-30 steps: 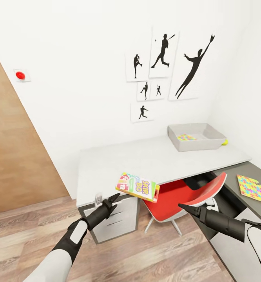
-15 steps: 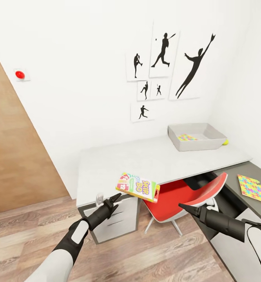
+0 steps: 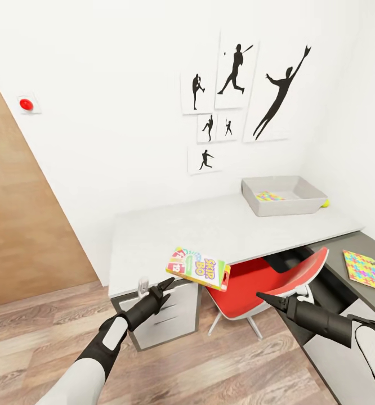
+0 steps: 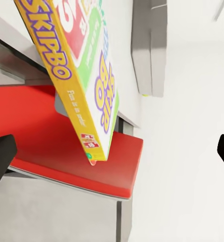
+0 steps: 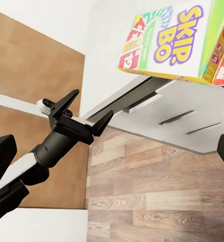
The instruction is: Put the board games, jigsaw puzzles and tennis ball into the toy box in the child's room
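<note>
Left end effector (image 3: pixel 166 288): fingers spread, nothing between them. The right wrist view shows it from the side with the two tips well parted and the game box (image 5: pixel 167 40) up beyond them, with a gap between. The game box, yellow, green and red with big letters (image 3: pixel 199 269), hangs tilted at the front edge of the counter (image 3: pixel 210 230), just past the left fingertips and above the seat of the red chair (image 3: pixel 266 275). What carries it I cannot tell; no finger looks to be on it. Right end effector (image 3: pixel 266 300): held low over the floor by the chair, fingers apart, empty. Farther out, the toy box (image 3: pixel 277 211) stands at the far right end of the counter, well apart from the game box, with one jigsaw (image 3: pixel 269 197) already lying inside. The tennis ball (image 3: pixel 324 204) sits just beside the toy box, on the wall side. A second jigsaw (image 3: pixel 367 270) lies flat on the lower dark section of the counter (image 3: pixel 345 247), near the right arm. Judgement: step in hand is getting this game box to the toy box; most of the job remains. The next move, as I read it, calls for a firm pinch on the box's near edge with the left fingers, then a long carry across the counter to the toy box, likely with the base rolling closer, as the reach looks too far from here.
</note>
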Controlling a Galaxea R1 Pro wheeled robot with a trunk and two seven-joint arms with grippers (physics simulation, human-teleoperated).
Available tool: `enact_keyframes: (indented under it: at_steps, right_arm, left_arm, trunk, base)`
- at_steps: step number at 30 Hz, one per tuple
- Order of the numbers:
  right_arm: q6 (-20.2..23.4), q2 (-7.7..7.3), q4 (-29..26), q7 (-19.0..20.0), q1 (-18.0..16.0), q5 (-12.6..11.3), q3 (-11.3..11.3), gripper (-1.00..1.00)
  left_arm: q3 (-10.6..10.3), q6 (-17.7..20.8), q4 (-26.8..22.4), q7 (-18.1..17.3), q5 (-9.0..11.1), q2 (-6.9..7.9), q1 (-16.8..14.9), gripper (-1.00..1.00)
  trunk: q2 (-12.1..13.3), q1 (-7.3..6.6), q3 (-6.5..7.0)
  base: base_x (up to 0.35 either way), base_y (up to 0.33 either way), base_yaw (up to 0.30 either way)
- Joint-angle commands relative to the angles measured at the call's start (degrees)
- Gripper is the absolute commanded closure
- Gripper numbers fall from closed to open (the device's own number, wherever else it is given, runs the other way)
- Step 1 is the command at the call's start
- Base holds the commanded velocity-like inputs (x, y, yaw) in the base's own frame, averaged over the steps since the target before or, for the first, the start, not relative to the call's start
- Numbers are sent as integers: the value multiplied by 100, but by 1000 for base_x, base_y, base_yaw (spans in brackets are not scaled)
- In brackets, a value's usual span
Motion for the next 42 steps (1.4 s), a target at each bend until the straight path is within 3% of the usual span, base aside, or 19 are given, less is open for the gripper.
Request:
enact_keyframes:
  at_steps: [1, 42]
  right_arm:
    - [27, 0, -1, 42, -5, 31, -7, -100]
    - [27, 0, -1, 41, -5, 48, -4, -100]
  left_arm:
    - [30, 45, 1, -11, 11, -8, -7, -100]
    - [30, 38, 3, -11, 11, -49, -9, -100]
  trunk:
    - [-50, 24, -27]
    - [-1694, 925, -763]
  base:
    - [0, 0, 0]
    - [0, 0, 0]
